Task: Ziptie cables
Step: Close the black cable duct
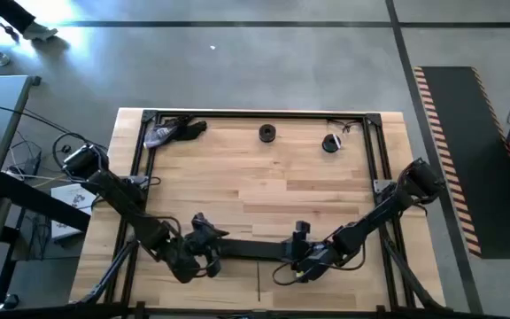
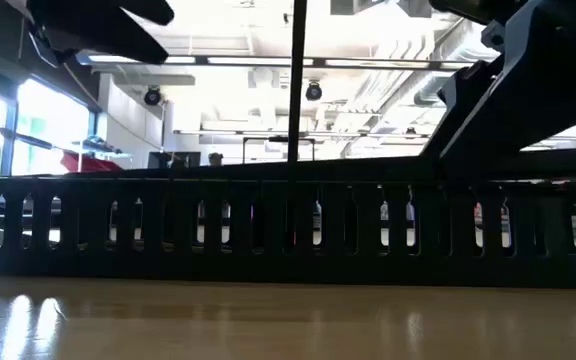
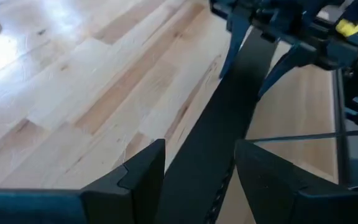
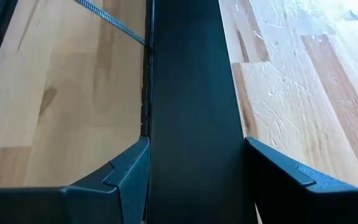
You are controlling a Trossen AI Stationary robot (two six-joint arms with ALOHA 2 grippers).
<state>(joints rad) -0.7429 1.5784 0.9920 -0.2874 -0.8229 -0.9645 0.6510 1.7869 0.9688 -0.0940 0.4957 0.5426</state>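
A long black slotted channel lies on the wooden table near its front edge and stands on its base in the low view. My left gripper is at the channel's left part and my right gripper at its right part, each astride it. A thin ribbed dark strip sticks out from the channel's side above the table; it also crosses the left wrist view. Cables show along my arms in the high view. My left gripper has the channel between its two fingers, one on each long side. The fingers slant down from above and lie across it. The channel rests on the table. My right gripper has the channel between its two fingers, and the channel's closed top fills the gap between them. One finger stands on each long side, coming from above, across the channel. The channel rests on the table.
A black frame rail runs around the table. Two small black round things sit near the far edge. A pale grey and black heap lies in the far left corner. Bare wood lies between them and the channel.
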